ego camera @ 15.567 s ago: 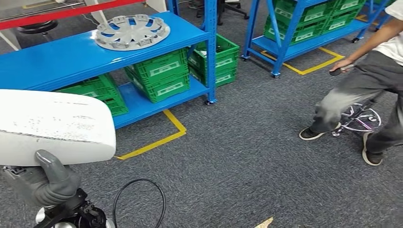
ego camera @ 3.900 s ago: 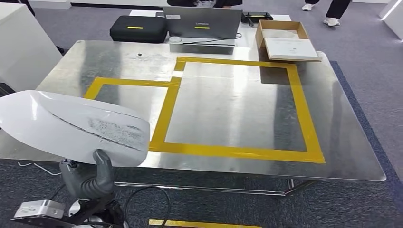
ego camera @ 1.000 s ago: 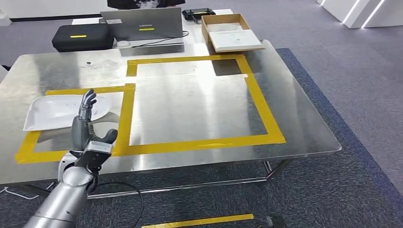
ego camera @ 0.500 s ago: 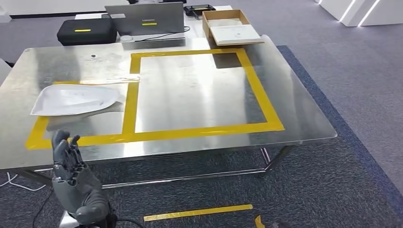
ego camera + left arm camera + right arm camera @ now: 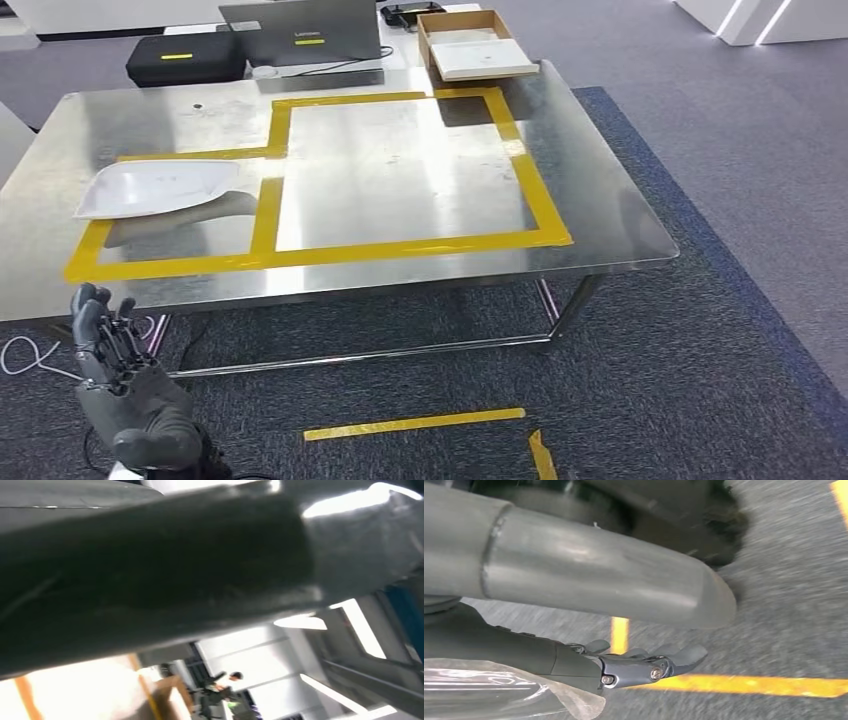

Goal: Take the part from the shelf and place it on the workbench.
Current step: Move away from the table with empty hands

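The white curved part (image 5: 160, 188) lies on the steel workbench (image 5: 600, 230), inside the small yellow-taped rectangle at its left end. My left hand (image 5: 125, 390) hangs below the bench's near edge at the lower left. Its fingers point up and are spread, it holds nothing, and it is well clear of the part. In the right wrist view my right hand (image 5: 639, 667) hangs over the grey carpet with fingers stretched out and nothing in them.
A laptop (image 5: 300, 20), a black case (image 5: 185, 60) and a cardboard box (image 5: 470, 50) stand along the bench's far edge. A large yellow-taped square (image 5: 545, 200) marks the bench's middle. A yellow tape strip (image 5: 415, 423) and a white cable (image 5: 25, 355) lie on the carpet.
My left hand has let go of the part and dropped from beside it to below the bench's edge. The part stays in the taped rectangle. The view has shifted slightly.
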Motion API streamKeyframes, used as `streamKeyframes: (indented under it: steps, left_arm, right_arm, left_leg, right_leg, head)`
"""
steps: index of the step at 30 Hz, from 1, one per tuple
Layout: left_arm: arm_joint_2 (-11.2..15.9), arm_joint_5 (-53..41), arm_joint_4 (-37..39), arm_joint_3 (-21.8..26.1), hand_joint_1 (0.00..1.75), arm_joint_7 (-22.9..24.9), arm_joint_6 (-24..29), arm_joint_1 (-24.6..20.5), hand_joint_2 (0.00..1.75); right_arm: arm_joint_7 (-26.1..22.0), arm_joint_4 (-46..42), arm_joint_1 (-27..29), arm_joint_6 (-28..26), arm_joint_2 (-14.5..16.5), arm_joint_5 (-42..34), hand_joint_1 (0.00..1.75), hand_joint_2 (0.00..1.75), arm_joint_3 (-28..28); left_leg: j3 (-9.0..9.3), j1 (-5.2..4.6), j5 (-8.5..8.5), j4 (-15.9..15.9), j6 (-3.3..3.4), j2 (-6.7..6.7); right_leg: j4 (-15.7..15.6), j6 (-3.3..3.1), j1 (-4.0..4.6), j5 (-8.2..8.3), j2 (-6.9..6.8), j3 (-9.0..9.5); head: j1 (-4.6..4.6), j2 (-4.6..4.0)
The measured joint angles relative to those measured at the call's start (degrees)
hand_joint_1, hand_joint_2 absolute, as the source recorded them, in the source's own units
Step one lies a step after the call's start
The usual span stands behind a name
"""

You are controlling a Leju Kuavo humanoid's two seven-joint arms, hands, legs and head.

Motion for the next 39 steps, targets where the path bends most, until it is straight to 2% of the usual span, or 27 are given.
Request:
streamKeyframes:
  steps: [3, 4, 5, 7, 8, 9, 10, 11, 12, 13, 14, 16, 18, 19, 21, 23, 24, 25, 26, 28, 30, 31, 33, 34, 35, 38, 39]
  left_arm:
    - [-1.7, 9.5, 5.6, 6.0, 0.0, 3.1, -2.3, 0.4, 0.0]
    - [-2.2, 12.5, 8.4, 8.4, 0.0, 4.1, -3.5, 0.4, 0.0]
    - [-2.6, 13.9, 10.6, 10.3, 0.0, 4.1, -4.6, 0.4, 0.0]
    - [-3.9, 15.1, 15.9, 15.2, 0.0, 4.4, -7.0, 0.2, 0.0]
    - [-4.5, 14.8, 19.1, 18.1, 0.0, 4.9, -8.5, -0.2, 0.0]
    - [-4.9, 14.0, 23.3, 21.1, 0.0, 5.4, -10.2, -0.9, 0.0]
    - [-5.2, 12.9, 28.3, 24.2, 0.0, 6.0, -12.0, -2.1, 0.0]
    - [-5.1, 11.6, 34.3, 27.5, 0.0, 6.2, -13.4, -3.6, 0.0]
    - [-4.9, 10.5, 40.8, 30.8, 0.0, 6.2, -14.3, -5.3, 0.0]
    - [-4.5, 9.6, 47.5, 34.2, 0.0, 6.1, -14.7, -7.0, 0.0]
    - [-3.9, 9.0, 54.0, 37.4, 0.0, 6.2, -15.0, -8.6, 0.0]
    - [-2.7, 9.3, 65.3, 43.1, 0.0, 7.2, -17.3, -11.1, 0.0]
    - [-2.0, 10.9, 73.8, 47.9, 0.0, 9.7, -21.4, -12.3, 0.0]
    - [-1.9, 11.5, 77.4, 50.1, 0.0, 11.5, -23.0, -12.6, 0.0]
    - [-2.0, 11.2, 83.2, 53.7, 0.0, 16.4, -23.6, -13.0, 0.0]
    - [-2.3, 9.5, 87.6, 55.8, 0.0, 22.2, -22.5, -13.6, 0.0]
    - [-2.6, 8.3, 89.2, 56.2, 0.0, 24.8, -21.8, -13.8, 0.0]
    - [-2.9, 6.9, 90.6, 56.4, 0.0, 26.9, -21.5, -14.0, 0.0]
    - [-3.1, 5.2, 91.9, 56.3, 0.0, 28.8, -21.6, -14.3, 0.0]
    - [-3.6, 1.3, 93.8, 55.5, 0.0, 32.4, -23.4, -14.6, 0.0]
    - [-3.9, -3.1, 95.2, 53.9, 0.0, 35.7, -26.0, -14.9, 0.0]
    - [-4.0, -5.1, 95.7, 52.8, 0.0, 37.0, -26.9, -15.0, 0.0]
    - [-4.3, -7.5, 96.8, 50.7, 0.0, 39.0, -27.5, -15.2, 0.0]
    - [-4.4, -8.0, 97.2, 49.8, 0.0, 39.5, -27.6, -15.2, 0.0]
    - [-4.6, -8.2, 97.5, 49.2, 0.0, 39.7, -27.5, -15.3, 0.0]
    - [-4.8, -8.7, 97.8, 48.0, 0.0, 39.7, -27.2, -15.5, 0.0]
    - [-4.8, -8.8, 97.9, 47.7, 0.0, 39.6, -27.1, -15.5, 0.0]
  right_arm:
    - [4.9, 0.0, 0.5, -3.6, 0.2, 5.9, 0.0, 0.0, 3.9]
    - [6.4, 0.0, 0.7, -4.3, 0.2, 6.5, 0.0, 0.0, 4.8]
    - [6.8, 0.0, 0.8, -4.4, 0.2, 6.5, 0.0, 0.0, 5.0]
    - [7.1, 0.0, 1.0, -4.4, 0.2, 6.4, 0.0, 0.0, 5.2]
    - [7.2, 0.0, 1.0, -4.2, 0.2, 6.2, 0.0, 0.0, 5.2]
    - [7.3, 0.0, 1.1, -3.9, 0.2, 6.1, 0.0, 0.0, 5.2]
    - [7.4, 0.0, 1.1, -3.5, 0.2, 6.1, 0.0, 0.0, 5.2]
    - [7.5, 0.0, 1.1, -3.2, 0.2, 6.2, 0.0, 0.0, 5.2]
    - [7.6, 0.0, 1.0, -3.1, 0.2, 6.4, 0.0, 0.0, 5.2]
    - [7.6, 0.0, 0.9, -2.9, 0.2, 6.6, 0.0, 0.0, 5.2]
    - [7.7, 0.0, 0.7, -2.9, 0.2, 6.9, 0.0, 0.0, 5.2]
    - [7.8, 0.0, 0.4, -2.9, 0.3, 6.9, 0.0, 0.0, 5.1]
    - [8.2, 0.0, 0.5, -3.0, 0.3, 6.7, 0.0, 0.0, 5.0]
    - [8.4, 0.1, 0.6, -3.1, 0.4, 6.7, 0.0, 0.0, 4.9]
    - [9.0, 0.1, 0.7, -3.6, 0.4, 6.9, 0.0, 0.0, 4.7]
    - [9.5, 0.1, 0.6, -4.3, 0.4, 7.0, 0.0, 0.0, 4.7]
    - [9.6, 0.1, 0.6, -4.6, 0.4, 7.0, 0.0, 0.0, 4.6]
    - [9.5, 0.1, 0.6, -4.8, 0.4, 6.8, 0.0, 0.0, 4.4]
    - [9.4, 0.1, 0.6, -5.0, 0.4, 6.6, 0.0, 0.0, 4.2]
    - [9.0, 0.1, 0.5, -5.2, 0.4, 6.4, 0.0, 0.0, 3.7]
    - [8.8, 0.1, 0.5, -5.4, 0.4, 6.4, 0.0, 0.0, 3.3]
    - [8.9, 0.1, 0.5, -5.5, 0.5, 6.5, 0.0, 0.0, 3.3]
    - [9.2, 0.1, 0.5, -5.7, 0.5, 6.6, 0.0, 0.0, 3.1]
    - [9.4, 0.1, 0.6, -5.9, 0.5, 6.7, 0.0, 0.0, 2.9]
    - [9.7, 0.1, 0.7, -6.0, 0.4, 6.7, 0.0, 0.0, 2.7]
    - [10.1, 0.1, 0.7, -6.5, 0.4, 6.7, 0.0, 0.0, 2.3]
    - [10.2, 0.1, 0.7, -6.5, 0.3, 6.7, 0.0, 0.0, 2.2]
  left_leg:
    - [8.92, -0.95, 2.06, -14.9, 2.17, 0.07]
    - [9.36, -1.05, 2.28, -17.0, 2.7, 0.19]
    - [8.64, -0.92, 3.09, -17.2, 2.99, 0.33]
    - [6.76, -0.77, 4.61, -17.2, 3.31, 0.58]
    - [5.73, -0.75, 5.39, -17.1, 3.29, 0.69]
    - [4.65, -0.72, 6.17, -17.0, 3.2, 0.79]
    - [3.57, -0.66, 6.91, -16.9, 3.05, 0.84]
    - [2.51, -0.53, 7.58, -16.6, 2.81, 0.86]
    - [1.52, -0.39, 8.15, -16.3, 2.47, 0.86]
    - [0.64, -0.32, 8.63, -15.8, 2.06, 0.86]
    - [-0.12, -0.27, 9.07, -15.2, 1.63, 0.89]
    - [-0.91, -0.31, 10.05, -14.5, 0.87, 0.99]
    - [-1.22, -0.16, 10.96, -14.5, 0.21, 1.02]
    - [-1.53, -0.02, 10.24, -14.1, -0.11, 0.89]
    - [-2.64, 0.15, 5.41, -10.5, -0.64, 0.59]
    - [-3.84, 0.19, -0.78, -3.1, -0.94, 0.45]
    - [-3.98, 0.2, -2.15, 0.2, -0.99, 0.43]
    - [-3.47, 0.2, -2.05, 2.1, -0.93, 0.42]
    - [-2.12, 0.19, -0.88, 1.9, -0.79, 0.4]
    - [3.26, 0.13, 1.7, -4.3, -0.24, 0.29]
    - [8.69, -0.08, 1.48, -12.5, 0.33, 0.1]
    - [9.93, -0.25, 0.96, -14.8, 0.58, 0.03]
    - [9.75, -0.47, 1.19, -15.8, 1.22, 0.07]
    - [9.19, -0.47, 1.8, -15.9, 1.7, 0.2]
    - [8.5, -0.39, 2.51, -16.1, 2.22, 0.32]
    - [5.66, -0.3, 4.81, -16.2, 3.07, 0.54]
    - [4.59, -0.32, 5.63, -16.1, 3.06, 0.59]
  right_leg:
    - [0.6, 1.35, -0.03, 2.45, 0.11, -2.45]
    - [1.2, 1.93, -0.18, 1.94, 0.18, -3.08]
    - [2.6, 2.25, -0.26, 0.03, 0.28, -3.76]
    - [8.6, 2.79, -0.52, -6.01, 0.38, -5.6]
    - [12.2, 3.02, -0.66, -8.16, 0.37, -6.29]
    - [15.1, 3.23, -0.79, -8.84, 0.36, -6.42]
    - [16.5, 3.43, -0.92, -8.02, 0.35, -5.84]
    - [15.9, 3.59, -1.03, -6.11, 0.35, -4.29]
    - [13.5, 3.77, -1.14, -4.29, 0.35, -1.82]
    - [9.5, 3.91, -1.24, -3.61, 0.38, 1.63]
    - [4.9, 3.84, -1.25, -3.99, 0.5, 5.02]
    - [-0.8, 3.05, -1.12, -6.02, 0.68, 8.58]
    - [-1.3, 1.78, -0.98, -6.07, 0.56, 7.87]
    - [-1.2, 1.21, -0.96, -5.59, 0.41, 7.33]
    - [-1.1, 0.2, -0.96, -4.33, 0.09, 5.93]
    - [-1.0, -0.25, -0.72, -2.96, -0.1, 4.31]
    - [-0.9, -0.3, -0.58, -2.29, -0.18, 3.51]
    - [-0.7, -0.3, -0.46, -1.61, -0.23, 2.63]
    - [-0.4, -0.24, -0.38, -1.0, -0.25, 1.71]
    - [0.4, -0.02, -0.31, 0.04, -0.23, -0.14]
    - [1.0, 0.44, -0.18, 0.84, -0.22, -1.38]
    - [1.2, 0.76, -0.19, 1.27, -0.25, -1.7]
    - [1.2, 1.58, -0.31, 2.19, -0.29, -2.06]
    - [1.4, 1.98, -0.43, 1.91, -0.22, -2.38]
    - [2.3, 2.34, -0.5, 0.54, -0.09, -2.93]
    - [10.9, 3.09, -0.61, -8.09, 0.24, -5.64]
    - [14.5, 3.29, -0.65, -9.77, 0.27, -6.17]
  head:
    - [-0.05, 0.0]
    - [-0.02, 0.0]
    - [0.09, 0.0]
    - [0.28, 0.0]
    - [0.35, 0.0]
    - [0.34, 0.0]
    - [0.34, 0.0]
    - [0.34, 0.0]
    - [0.34, 0.0]
    - [0.37, 0.0]
    - [0.33, 0.0]
    - [0.24, 0.0]
    - [0.17, 0.0]
    - [0.13, 0.0]
    - [-0.03, 0.0]
    - [-0.2, 0.0]
    - [-0.24, 0.0]
    - [-0.24, 0.0]
    - [-0.24, 0.0]
    - [-0.26, 0.0]
    - [-0.22, 0.0]
    - [-0.21, 0.0]
    - [-0.19, 0.0]
    - [-0.22, 0.0]
    - [-0.16, 0.0]
    - [0.08, 0.0]
    - [0.09, 0.0]
